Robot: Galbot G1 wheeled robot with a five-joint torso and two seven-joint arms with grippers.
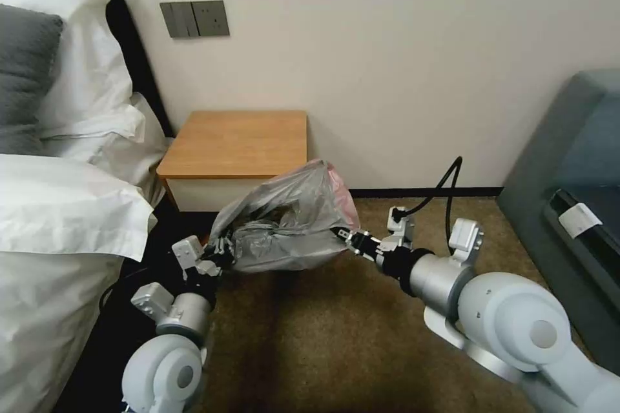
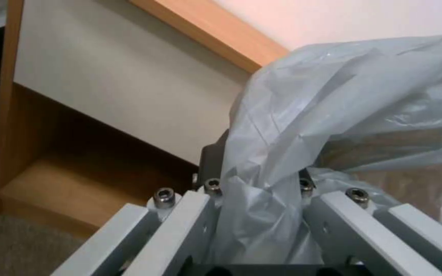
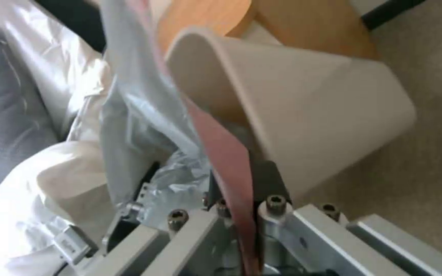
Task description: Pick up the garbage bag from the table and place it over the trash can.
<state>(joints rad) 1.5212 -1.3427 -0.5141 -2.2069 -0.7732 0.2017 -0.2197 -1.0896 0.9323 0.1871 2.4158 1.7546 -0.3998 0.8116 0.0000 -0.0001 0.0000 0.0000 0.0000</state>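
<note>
The grey, shiny garbage bag point(image 1: 284, 219) with its pinkish edge point(image 3: 228, 161) hangs stretched between both grippers, in front of the table's right front corner and well above the carpet. My left gripper point(image 1: 225, 251) is shut on the bag's left side; grey plastic is bunched between its fingers point(image 2: 259, 191). On the bag's right side my right gripper point(image 1: 343, 234) is shut on the pink edge point(image 3: 241, 199). The cream trash can point(image 3: 308, 111) stands right beside that edge, its rim touching the plastic; in the head view the bag hides it. The wooden table point(image 1: 236, 142) has a bare top.
A bed with white pillows point(image 1: 64, 206) and a grey pillow point(image 1: 26, 71) lies along the left. A grey upholstered seat point(image 1: 568, 168) stands at the right. Brown carpet point(image 1: 323, 335) spreads in front. The table's low shelf point(image 2: 67, 184) is close to my left gripper.
</note>
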